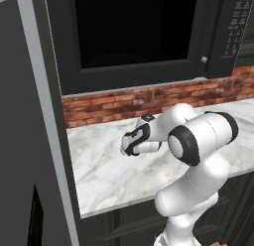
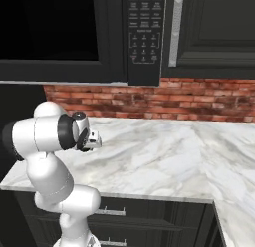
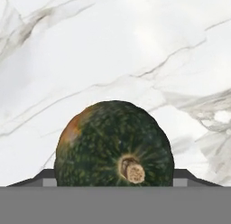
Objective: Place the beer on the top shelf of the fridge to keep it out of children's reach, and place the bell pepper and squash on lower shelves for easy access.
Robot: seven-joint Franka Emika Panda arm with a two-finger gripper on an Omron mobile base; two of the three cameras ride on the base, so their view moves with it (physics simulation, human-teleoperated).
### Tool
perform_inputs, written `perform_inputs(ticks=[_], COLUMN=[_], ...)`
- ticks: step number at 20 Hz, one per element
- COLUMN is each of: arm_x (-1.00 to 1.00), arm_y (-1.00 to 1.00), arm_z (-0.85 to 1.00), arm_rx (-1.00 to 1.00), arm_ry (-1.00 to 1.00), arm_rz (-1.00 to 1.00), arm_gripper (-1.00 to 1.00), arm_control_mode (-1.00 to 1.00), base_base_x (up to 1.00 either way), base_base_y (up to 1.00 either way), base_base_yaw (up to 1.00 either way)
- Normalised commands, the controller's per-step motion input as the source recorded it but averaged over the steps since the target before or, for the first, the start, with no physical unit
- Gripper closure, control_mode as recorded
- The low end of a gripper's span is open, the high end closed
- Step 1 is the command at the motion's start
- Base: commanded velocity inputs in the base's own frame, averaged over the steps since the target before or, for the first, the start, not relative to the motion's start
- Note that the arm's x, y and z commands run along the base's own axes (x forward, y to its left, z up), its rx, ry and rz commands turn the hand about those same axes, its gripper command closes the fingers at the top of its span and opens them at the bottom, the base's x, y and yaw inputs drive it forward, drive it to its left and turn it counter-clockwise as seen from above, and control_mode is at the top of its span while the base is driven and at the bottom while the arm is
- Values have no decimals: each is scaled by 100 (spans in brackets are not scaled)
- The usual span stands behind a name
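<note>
1. Over the marble counter, the gripper sits close around the squash; whether it grips I cannot tell.
2. Squash stem faces the hand camera; fridge stands left.

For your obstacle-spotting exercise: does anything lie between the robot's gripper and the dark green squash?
Nothing visible does. In the hand view the dark green, round squash with its pale stem sits right at the gripper, between the two dark finger tips, over the white marble counter. Whether the fingers press it cannot be told.
</note>
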Motion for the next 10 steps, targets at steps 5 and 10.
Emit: perform_inputs(ticks=[5, 10], arm_x=[-69, -81], arm_y=[-33, -56], arm_z=[18, 96], arm_rx=[0, 0], arm_ry=[-8, -16], arm_rz=[-1, 0], arm_gripper=[100, 100], arm_control_mode=[-100, -100], base_base_x=[0, 0], base_base_y=[0, 0], base_base_yaw=[0, 0])
